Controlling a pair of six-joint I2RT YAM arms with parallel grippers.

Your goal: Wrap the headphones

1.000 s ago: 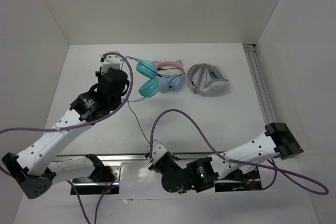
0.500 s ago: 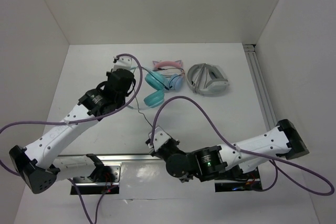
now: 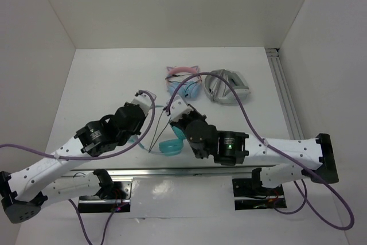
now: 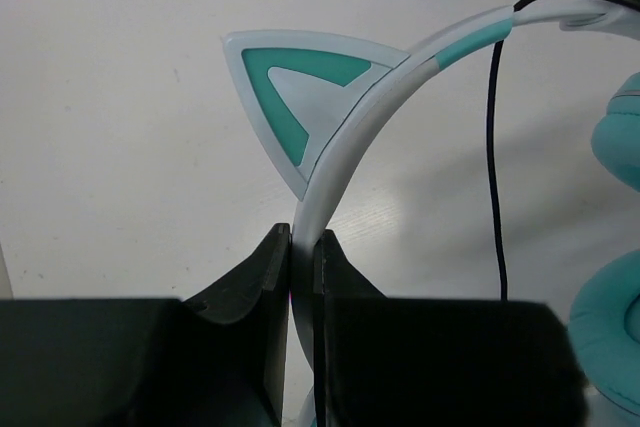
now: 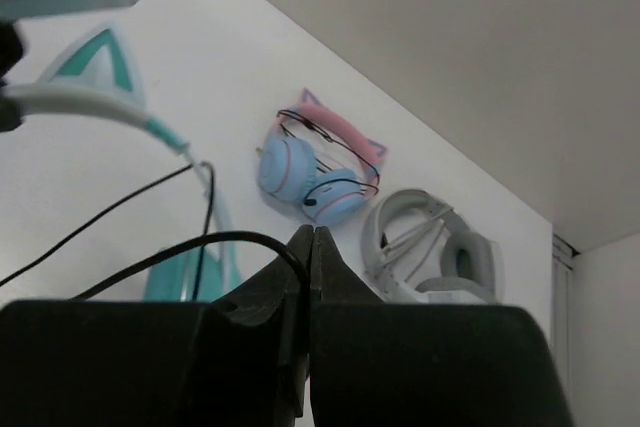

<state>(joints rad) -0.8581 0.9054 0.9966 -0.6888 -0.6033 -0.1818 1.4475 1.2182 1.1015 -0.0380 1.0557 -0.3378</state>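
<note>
The headphones have teal cups [image 3: 172, 146] and a pale headband with a teal-centred cat ear [image 4: 300, 97]. They are held near the table's middle front. My left gripper [image 4: 305, 239] is shut on the headband just below the cat ear; it also shows in the top view [image 3: 146, 124]. The thin dark cable [image 4: 495, 157] hangs beside the band. My right gripper [image 5: 312, 237] is shut on a loop of that cable; in the top view [image 3: 172, 110] it sits just right of the left gripper. The cable [image 3: 153, 136] runs down between the arms.
The pink-banded cat-ear pair [image 3: 184, 81] with light blue cups lies at the back centre, its cable wound on it. The grey-white pair [image 3: 228, 87] lies to its right. A metal rail [image 3: 284, 93] runs along the right side. White walls enclose the table.
My left gripper carried the teal headphones from the back, beside the pink pair, toward the near middle. My right gripper moved from the near edge up to the middle with the cable.
</note>
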